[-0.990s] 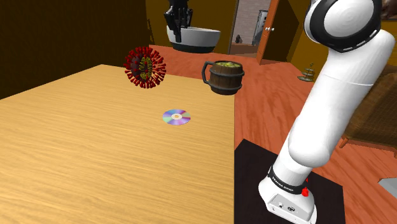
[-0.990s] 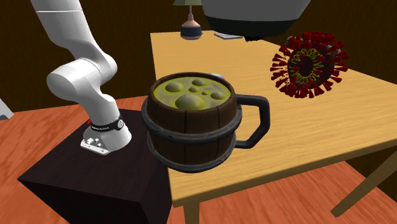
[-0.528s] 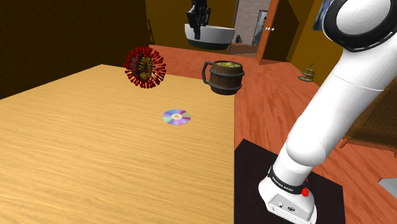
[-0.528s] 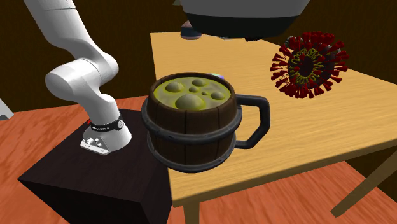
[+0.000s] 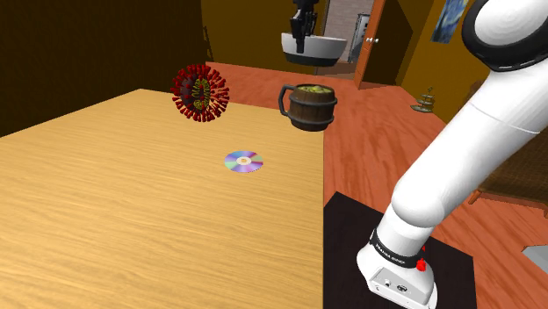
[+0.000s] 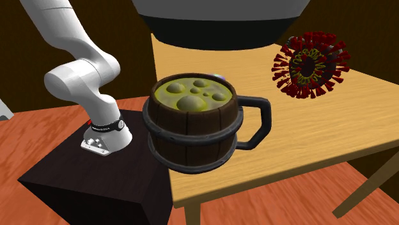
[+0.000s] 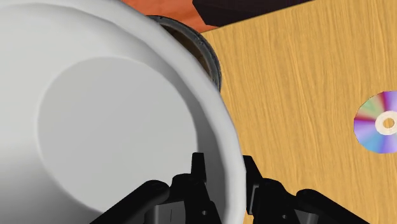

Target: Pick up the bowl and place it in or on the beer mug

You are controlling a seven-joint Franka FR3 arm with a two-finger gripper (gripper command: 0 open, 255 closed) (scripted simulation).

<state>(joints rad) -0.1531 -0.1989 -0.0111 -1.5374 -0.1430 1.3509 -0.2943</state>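
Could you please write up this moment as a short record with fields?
bowl: white inside, held in the air above the beer mug, not touching it
beer mug: barrel-shaped, upright near a corner of the table, yellow-green contents
gripper: jaws shut on the bowl's rim
table: light wood
others: shiny disc lying flat on the table; red spiky ball near its edge
task: bowl not yet placed

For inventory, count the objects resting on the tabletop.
5: beer mug at the table corner, CD toward the middle, spiky red virus model at an edge, lamp and a book or notepad at the far end. Bowl held aloft.
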